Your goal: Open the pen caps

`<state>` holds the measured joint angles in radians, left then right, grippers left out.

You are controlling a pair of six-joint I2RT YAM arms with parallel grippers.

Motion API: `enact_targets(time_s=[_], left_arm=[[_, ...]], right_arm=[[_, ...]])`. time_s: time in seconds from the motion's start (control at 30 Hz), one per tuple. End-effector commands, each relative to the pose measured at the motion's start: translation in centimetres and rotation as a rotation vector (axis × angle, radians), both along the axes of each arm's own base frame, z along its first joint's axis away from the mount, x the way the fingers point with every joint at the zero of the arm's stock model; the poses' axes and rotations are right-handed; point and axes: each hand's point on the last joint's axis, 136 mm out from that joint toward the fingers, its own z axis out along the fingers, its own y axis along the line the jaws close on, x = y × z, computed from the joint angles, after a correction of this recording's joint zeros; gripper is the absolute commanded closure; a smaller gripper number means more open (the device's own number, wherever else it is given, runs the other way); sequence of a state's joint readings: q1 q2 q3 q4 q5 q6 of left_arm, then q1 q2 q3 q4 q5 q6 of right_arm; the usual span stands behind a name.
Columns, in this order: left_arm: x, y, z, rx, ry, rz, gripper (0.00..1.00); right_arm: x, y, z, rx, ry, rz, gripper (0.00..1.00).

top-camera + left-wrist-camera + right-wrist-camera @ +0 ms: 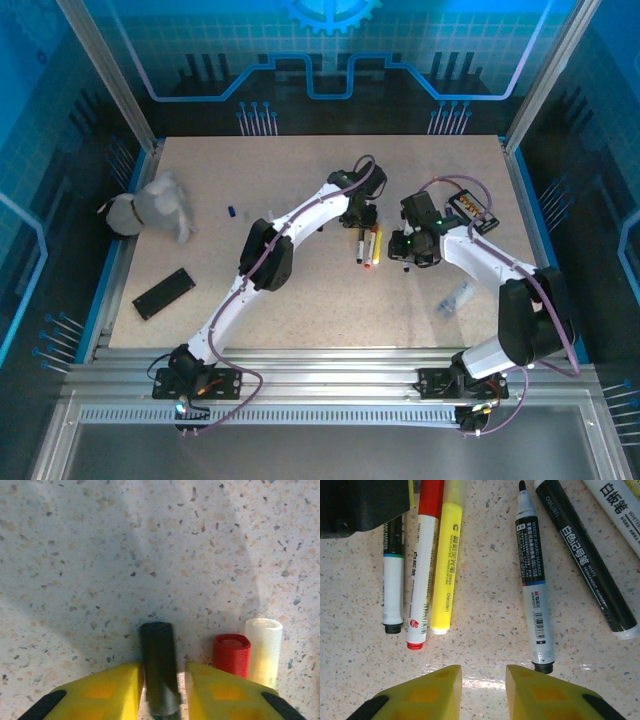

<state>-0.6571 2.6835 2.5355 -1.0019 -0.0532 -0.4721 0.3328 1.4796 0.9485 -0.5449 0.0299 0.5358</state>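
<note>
- Toward 10 o'clock on the table (pixel 330 305), well apart from the pens, lies a small blue piece (pixel 230 211). It may be a pulled cap, but it is too small to be sure.
- The left gripper (pixel 164 677) is set narrow, straddling the black cap (pixel 157 647) of a pen. A sliver of table shows at the cap's 3 o'clock side, so it looks not yet clamped.
- Just beside it at 3 o'clock, the red cap (pixel 231 655) and the pale cap (pixel 263 647) touch each other, both on their pens.
- The right wrist view shows one marker (pixel 534 590) with its tip bare at 12 o'clock, so that one is opened.
- At its 2 o'clock lies a black marker (pixel 585 555), its cap end out of frame.
- The right gripper (pixel 483 690) is partly open and empty, at 6 o'clock from the pens.
- Judged overall, the task is early: one pen is clearly opened and at least three caps are left.
</note>
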Motion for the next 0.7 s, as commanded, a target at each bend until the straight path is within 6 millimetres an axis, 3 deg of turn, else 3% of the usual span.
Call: enact_targets(time_s=[0.0,0.1,0.2,0.27,0.47,0.67], left_arm=[[0.3,1.7,-2.6,0.07,0.024,0.034,0.73],[0.3,2.5,-3.0,0.081,0.042,0.045,0.81],[0.7,3.9,-2.7,0.096,0.05,0.066,0.97],[1.0,4.9,-2.2,0.1,0.051,0.076,1.0],[0.7,5.8,3.5,-0.031,0.016,0.095,1.0],[-0.3,4.7,8.0,-0.198,0.017,0.094,1.0]], right_arm=[[-0.1,0.7,0.4,0.055,-0.017,-0.002,0.7],[-0.3,1.4,0.3,0.079,-0.018,0.009,0.71],[-0.3,2.3,0.2,0.102,-0.021,0.022,0.71],[-0.3,3.1,0.2,0.127,-0.02,0.036,0.71],[0.5,6.6,1.6,0.267,-0.084,0.084,0.68],[0.7,9.1,2.0,0.39,-0.096,0.108,0.48]])
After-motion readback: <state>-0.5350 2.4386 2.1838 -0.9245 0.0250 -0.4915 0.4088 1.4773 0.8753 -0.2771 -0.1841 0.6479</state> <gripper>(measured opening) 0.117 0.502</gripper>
